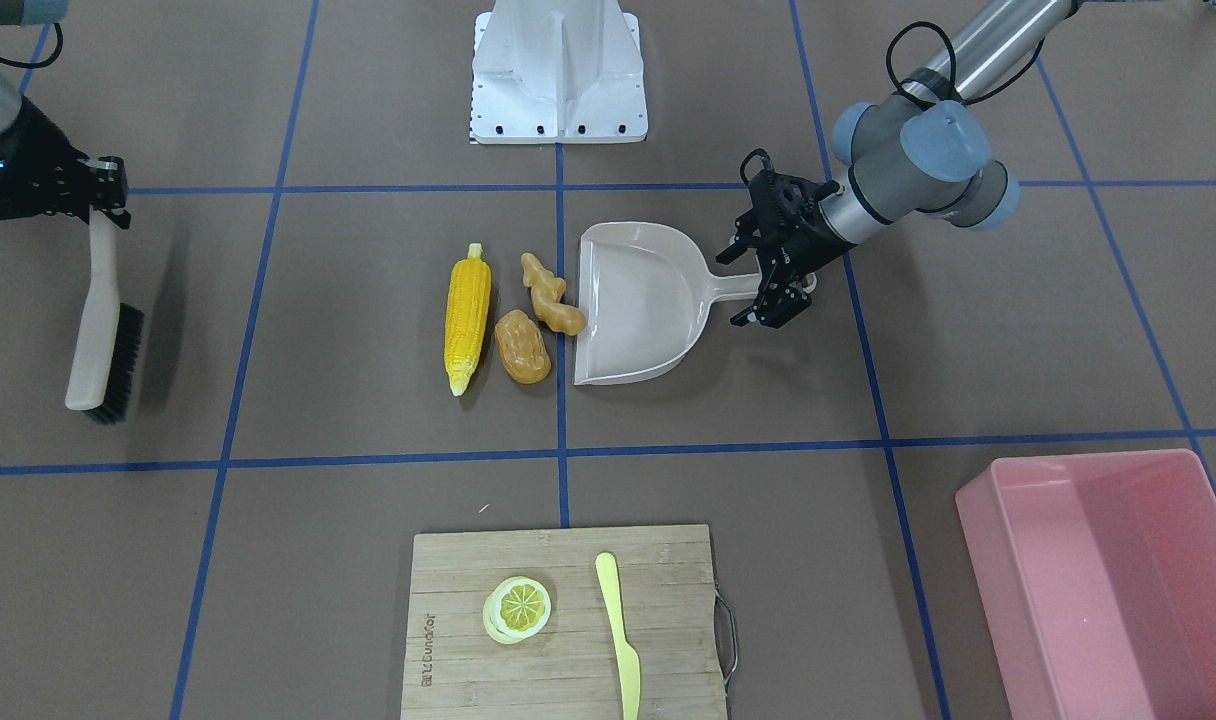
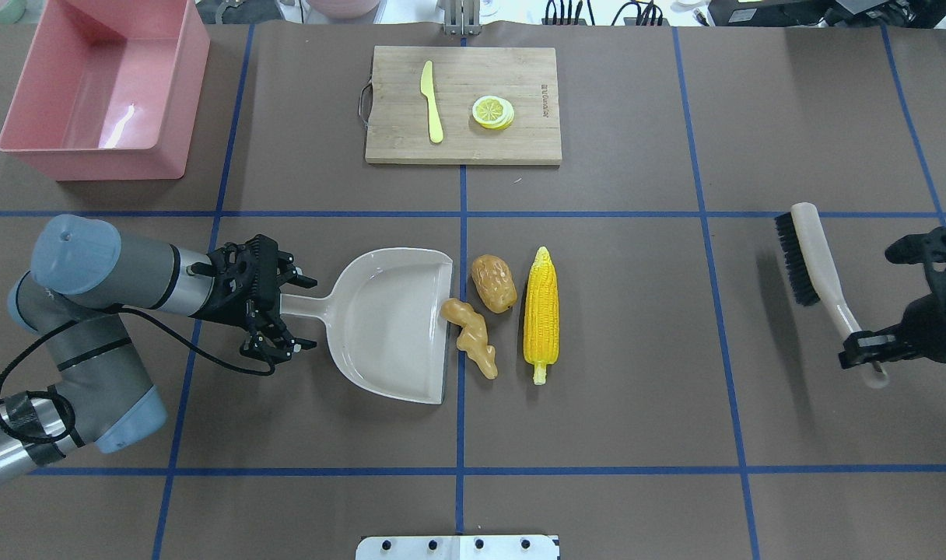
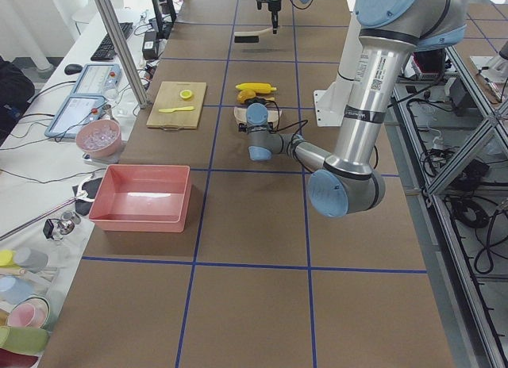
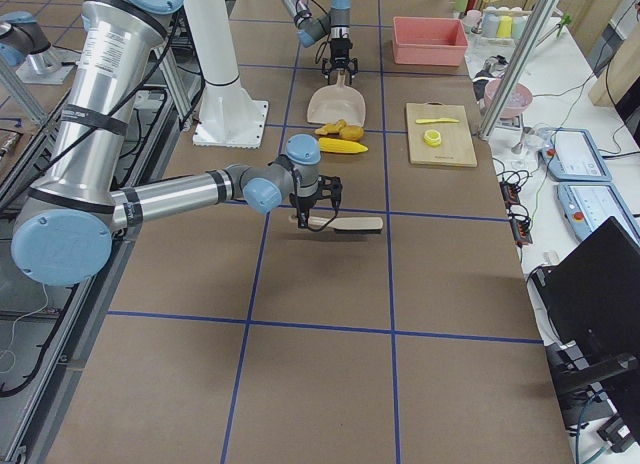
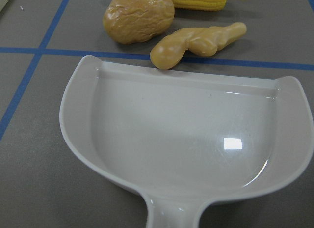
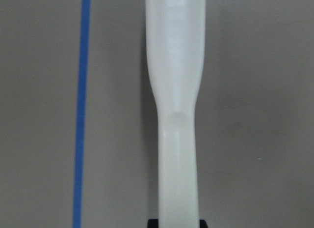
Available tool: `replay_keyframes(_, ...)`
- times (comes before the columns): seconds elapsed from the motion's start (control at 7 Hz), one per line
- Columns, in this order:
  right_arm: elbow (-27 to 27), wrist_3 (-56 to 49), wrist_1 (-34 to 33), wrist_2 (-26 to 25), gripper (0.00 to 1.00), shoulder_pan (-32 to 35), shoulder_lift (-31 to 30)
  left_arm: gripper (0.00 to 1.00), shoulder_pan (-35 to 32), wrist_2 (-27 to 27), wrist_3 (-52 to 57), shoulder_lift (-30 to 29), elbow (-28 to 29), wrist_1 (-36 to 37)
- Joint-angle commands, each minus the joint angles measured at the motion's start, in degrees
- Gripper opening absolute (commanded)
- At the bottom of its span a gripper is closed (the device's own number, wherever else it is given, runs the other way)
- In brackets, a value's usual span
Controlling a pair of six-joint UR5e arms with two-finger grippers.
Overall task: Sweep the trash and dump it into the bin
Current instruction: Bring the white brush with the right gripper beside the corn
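Pink plastic, the bin (image 2: 92, 163) stands upright at the far left corner of the table (image 2: 636, 365), well apart from the other task things. Mid-table you have the dustpan (image 2: 387, 334) lying flat, its handle pointing left and its straight lip facing right. The left gripper (image 2: 300, 309) is at that handle with its jaws spread wide, one finger on the far side and one on the near side, straddling it without closing on it (the wrist view shows only the pan and the root of the handle, no fingers). The ginger (image 2: 469, 336) lies just right of the lip, with one end touching it. The potato (image 2: 494, 282) sits just beside the ginger on its far side, near the lip but apart from it. The corn (image 2: 541, 315) lies right of both, its length running near to far, roughly parallel to the lip and just beside the potato. Well off to the right, the right gripper (image 2: 864, 354) is clamped on the handle end of the brush (image 2: 809, 249), which hangs above the table with its head pointing far and its shadow beneath it. At the far middle you will see the board (image 2: 520, 140), with the knife (image 2: 432, 101) on it and the lemon slice (image 2: 493, 112) to the knife's right.
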Motion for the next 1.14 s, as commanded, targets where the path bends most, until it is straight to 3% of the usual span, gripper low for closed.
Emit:
replay_keyframes(0.0, 0.3, 7.8, -6.4, -2.3, 0.00, -6.2, 10.2, 0.97, 0.5, 0.0, -1.2, 0.0, 0.2, -1.5)
replay_keyframes(0.43, 0.4, 10.2, -19.4, -4.2, 0.00, -11.5, 24.1, 0.97, 0.9, 0.0, -1.8, -0.1, 0.2, -1.8)
replay_keyframes(1.0, -0.1, 20.9, -20.3, -8.2, 0.00, -23.1, 29.3, 0.97, 1.2, 0.0, -1.6, -0.8, 1.4, -1.8)
